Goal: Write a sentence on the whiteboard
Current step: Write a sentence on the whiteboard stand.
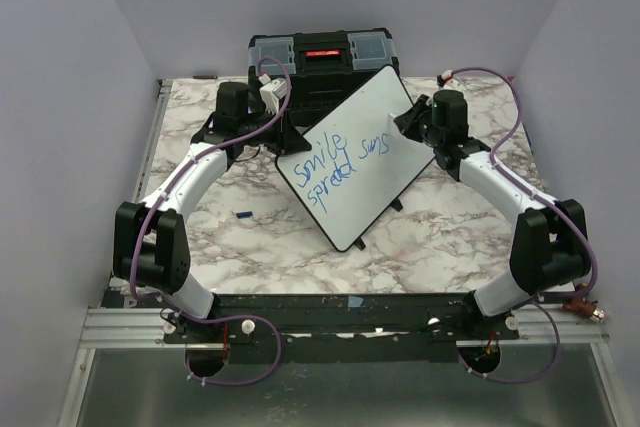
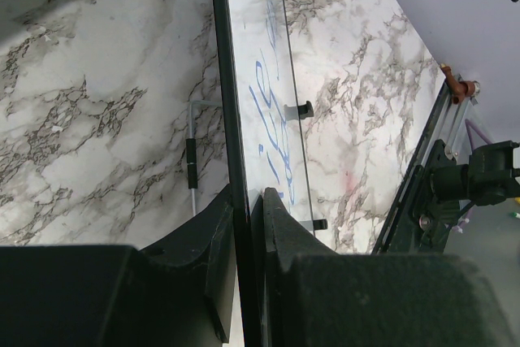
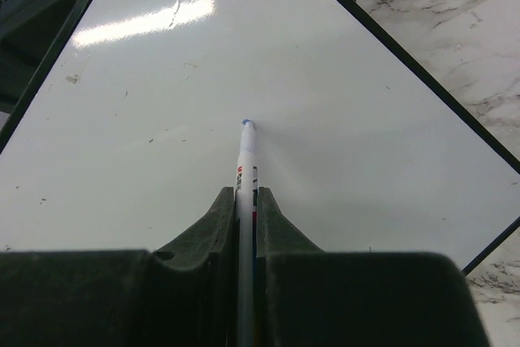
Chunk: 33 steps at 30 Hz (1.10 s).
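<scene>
Two words and a partial third ("smile spread suns") of the sentence are on the whiteboard, its edge pinched in the left end effector, while the right end effector grips a marker, tip at bare board just ahead, the last word seemingly unfinished.

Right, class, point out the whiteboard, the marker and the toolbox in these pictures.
whiteboard (image 1: 380, 112): top external view, bare white upper area.
marker (image 3: 246, 156): right wrist view, white barrel below the blue tip.
toolbox (image 1: 320, 69): top external view, middle of its black body.
</scene>
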Motion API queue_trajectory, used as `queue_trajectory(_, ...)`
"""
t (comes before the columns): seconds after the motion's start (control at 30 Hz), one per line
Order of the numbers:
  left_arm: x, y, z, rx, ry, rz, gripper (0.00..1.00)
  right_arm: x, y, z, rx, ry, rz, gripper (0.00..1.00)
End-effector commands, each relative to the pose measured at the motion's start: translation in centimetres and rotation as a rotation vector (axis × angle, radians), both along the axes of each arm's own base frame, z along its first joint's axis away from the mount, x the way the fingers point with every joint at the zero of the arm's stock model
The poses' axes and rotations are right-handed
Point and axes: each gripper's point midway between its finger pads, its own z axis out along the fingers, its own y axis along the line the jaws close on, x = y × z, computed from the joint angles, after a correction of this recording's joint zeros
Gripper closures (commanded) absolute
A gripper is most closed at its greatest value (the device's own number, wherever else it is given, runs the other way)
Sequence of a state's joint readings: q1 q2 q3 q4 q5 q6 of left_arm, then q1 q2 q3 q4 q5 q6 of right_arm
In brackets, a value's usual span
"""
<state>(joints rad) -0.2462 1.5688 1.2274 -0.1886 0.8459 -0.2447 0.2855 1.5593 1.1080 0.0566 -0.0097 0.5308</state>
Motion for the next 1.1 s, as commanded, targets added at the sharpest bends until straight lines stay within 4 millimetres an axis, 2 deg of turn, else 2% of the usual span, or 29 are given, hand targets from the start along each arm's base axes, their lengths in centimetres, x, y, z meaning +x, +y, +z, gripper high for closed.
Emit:
queue_trajectory(0.0,0.8,-0.2,3.0,0.001,-0.205,-0.029,1.0,-2.3,0.5,-3.8,-0.014,0.117,0.055,0.99)
queue_trajectory(0.13,0.8,-0.2,3.1,0.0,-0.207,-0.029,1.0,-3.5,0.2,-5.1,-0.032,0.159,0.065,0.99)
queue_trajectory(0.6,0.8,-0.3,3.0,-0.001,-0.205,-0.03,1.0,-8.4,0.1,-6.5,-0.014,0.251,0.127,0.99)
queue_trajectory(0.77,0.8,-0.3,3.0,-0.001,-0.204,-0.029,1.0,-9.7,-0.2,-6.1,-0.017,0.266,0.134,0.99)
queue_trajectory(0.87,0.7,-0.4,3.0,-0.002,-0.204,-0.032,1.0,-10.0,-0.3,-5.3,-0.017,0.249,0.137,0.99)
queue_trajectory(1.07,0.7,-0.5,3.0,0.0,-0.203,-0.034,1.0,-8.7,-0.7,-2.6,-0.02,0.165,0.1,0.99)
